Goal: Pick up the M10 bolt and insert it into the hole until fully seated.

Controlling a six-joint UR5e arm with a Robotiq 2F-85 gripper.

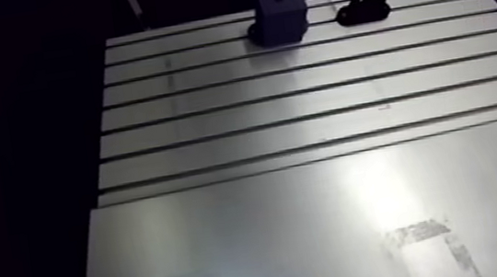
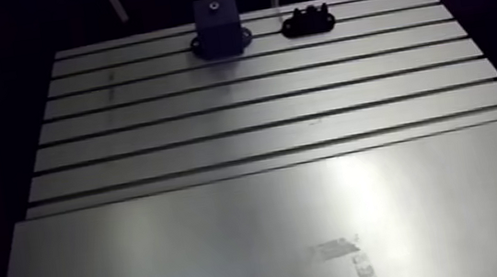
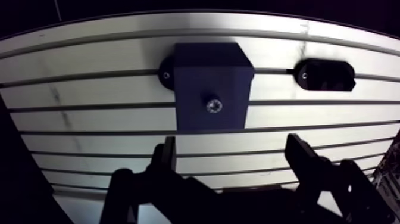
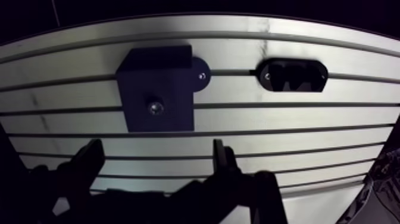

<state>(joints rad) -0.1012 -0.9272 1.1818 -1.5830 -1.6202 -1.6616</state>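
Bolt: the M10 bolt sits in the hole of the dark block. Only its shiny head shows, in the middle of the block's top face. Whether the head lies quite flush cannot be told.
Block: squarish, with a rounded mounting ear on either side, each ear carrying a small screw. It stands on the counter by the far edge, as the arm view shows.
Gripper: the gripper hangs over the counter just short of the block, touching nothing, with the bolt head ahead of it.
Fingers: the fingers are spread wide, released, with only bare counter between them.
Holder: a black oval holder lies beside the block, apart from it, along the same groove. The arm view shows small bumps on its top.
Counter: slotted aluminium with long parallel grooves. A smooth plate covers its near part in the arm view.
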